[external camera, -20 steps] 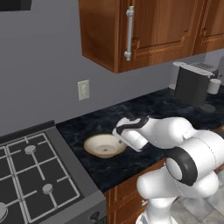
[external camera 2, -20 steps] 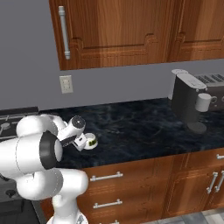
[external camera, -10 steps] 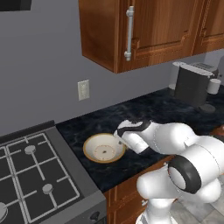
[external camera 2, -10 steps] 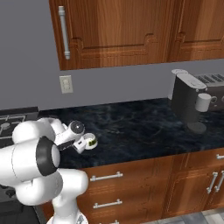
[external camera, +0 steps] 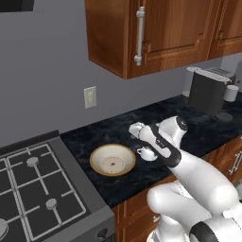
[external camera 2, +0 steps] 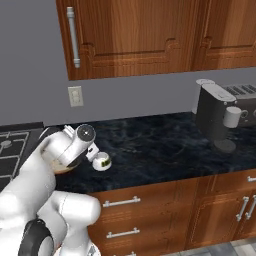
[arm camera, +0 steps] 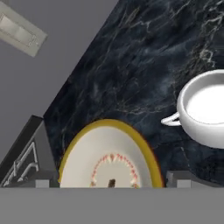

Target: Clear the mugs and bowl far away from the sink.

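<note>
The cream bowl point(external camera: 112, 159) with its tan-yellow rim sits flat on the dark counter point(external camera: 189, 123), just right of the stove. The white mug point(external camera: 147, 152) stands upright close to the bowl's right side, apart from it. My gripper point(external camera: 136, 130) hangs open a little above and behind them, holding nothing. In the hand view the bowl point(arm camera: 109, 151) lies between the widely spread fingertips point(arm camera: 42, 183), with the mug point(arm camera: 205, 111) off to the right, handle toward the bowl. From the right base view the mug point(external camera 2: 102, 161) shows beside my arm, which partly covers the bowl point(external camera 2: 64, 165). The sink is out of view.
A gas stove point(external camera: 33, 189) borders the counter on the left. A dark coffee machine point(external camera: 208, 92) with a white cup point(external camera: 230, 92) stands at the far right, a toaster point(external camera 2: 245, 90) behind it. Wooden cabinets point(external camera: 156, 33) hang overhead. A wall outlet point(external camera: 90, 97) sits behind the bowl.
The jaws have gone from nearly shut on the bowl's right rim to wide open. The hand has lifted up and away, and the bowl stays on the counter.
</note>
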